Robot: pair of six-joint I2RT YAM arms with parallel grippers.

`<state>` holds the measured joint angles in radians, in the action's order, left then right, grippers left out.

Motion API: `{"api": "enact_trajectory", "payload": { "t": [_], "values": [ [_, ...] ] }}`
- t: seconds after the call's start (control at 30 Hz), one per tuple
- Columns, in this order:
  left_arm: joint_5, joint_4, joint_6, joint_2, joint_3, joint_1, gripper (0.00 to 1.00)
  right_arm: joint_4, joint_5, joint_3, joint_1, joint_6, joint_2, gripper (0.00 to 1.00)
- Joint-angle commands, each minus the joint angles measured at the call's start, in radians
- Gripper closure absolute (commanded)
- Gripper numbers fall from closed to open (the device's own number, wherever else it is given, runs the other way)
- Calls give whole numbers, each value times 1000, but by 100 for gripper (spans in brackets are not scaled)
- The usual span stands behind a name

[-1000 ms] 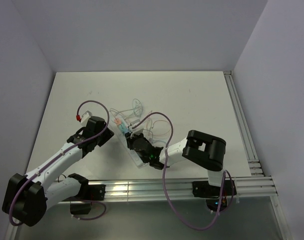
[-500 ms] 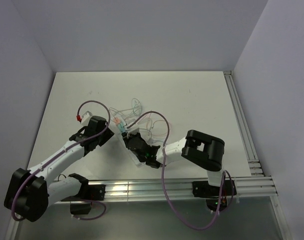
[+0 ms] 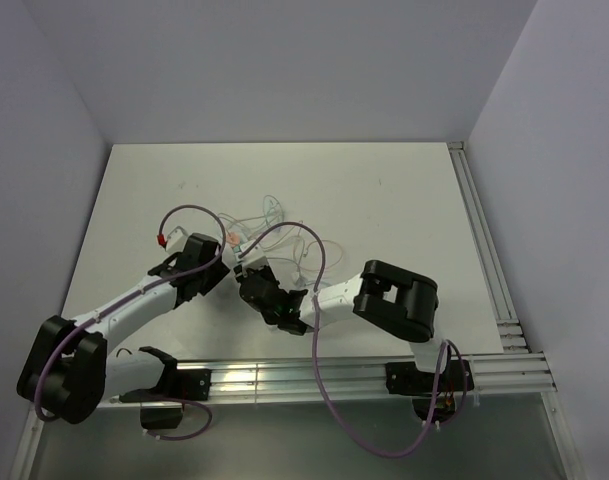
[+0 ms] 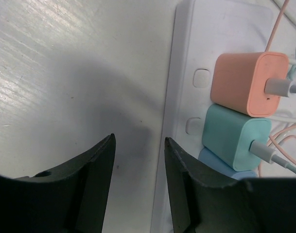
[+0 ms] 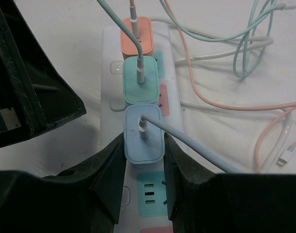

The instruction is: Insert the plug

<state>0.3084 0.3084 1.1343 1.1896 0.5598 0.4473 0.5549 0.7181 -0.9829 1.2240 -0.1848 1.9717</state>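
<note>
We view the whole table [image 3: 384, 200] from high above and behind the arm bases [image 3: 424, 380], facing down and forward. Left wrist camera: close, facing down past the left gripper [image 4: 139, 140] onto the power strip [image 4: 186, 58] edge. Right wrist camera: close, looking along that strip at the blue charger [image 5: 138, 148]. Both wrist views share the orange charger [image 4: 248, 82] and teal charger [image 4: 235, 137].

The plug [image 5: 144, 133] was a small pale-blue cube with rounded corners, its pale-blue cable [image 5: 186, 142] running out of the top face toward the lower right of the right wrist view. It stood upright on the power strip [image 5: 175, 121] — a long white bar lying flat on the table [image 3: 384, 190] — third in a row, touching the teal plug [image 5: 141, 77], with the orange plug [image 5: 136, 36] beyond. Whether its prongs were fully seated could not be told. A free socket [image 5: 150, 196] lay just beside it.
</note>
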Motion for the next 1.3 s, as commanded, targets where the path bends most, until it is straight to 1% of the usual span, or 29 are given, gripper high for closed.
{"api": "enact_trajectory", "payload": {
  "t": [0.0, 0.1, 0.3, 0.5, 0.63, 0.8, 0.9, 0.93, 1.0, 1.03, 1.1, 1.13, 1.2, 1.27],
  "values": [
    [-2, -45, 15, -8, -9, -4, 50, -389, -120, 96, -9, -45, 154, 100],
    [-5, -52, 12, -27, -20, -4, 49, -404, -129, 98, -6, -84, 200, 100],
    [11, -23, 12, -57, -24, -4, 49, -487, -161, 38, -9, -88, 208, 100],
    [44, 21, 15, -142, -24, -4, 47, -442, -194, 76, -20, -139, 242, 100],
    [66, 52, 30, -194, -24, -4, 41, -388, -180, 136, -23, -170, 179, 100],
    [64, 72, 27, -235, -6, -4, 36, -375, -134, 116, -40, -156, 84, 99],
    [63, 83, 24, -251, 2, -4, 35, -383, -132, 69, -47, -131, 41, 93],
    [61, 84, 22, -257, 3, -4, 35, -378, -137, 50, -49, -124, 30, 87],
    [66, 95, 21, -262, 8, -4, 34, -385, -155, 27, -52, -108, 3, 80],
    [66, 97, 18, -268, 11, -4, 33, -389, -166, 4, -58, -107, -5, 74],
    [64, 104, 15, -271, 15, -4, 32, -389, -178, -10, -72, -94, -36, 68],
    [64, 104, 12, -275, 17, -4, 32, -391, -195, -23, -75, -91, -46, 63],
    [58, 104, 10, -278, 18, -4, 30, -382, -216, -30, -87, -82, -86, 55],
    [52, 104, 5, -282, 20, -4, 30, -380, -241, -36, -92, -78, -134, 38]
  ]
}}
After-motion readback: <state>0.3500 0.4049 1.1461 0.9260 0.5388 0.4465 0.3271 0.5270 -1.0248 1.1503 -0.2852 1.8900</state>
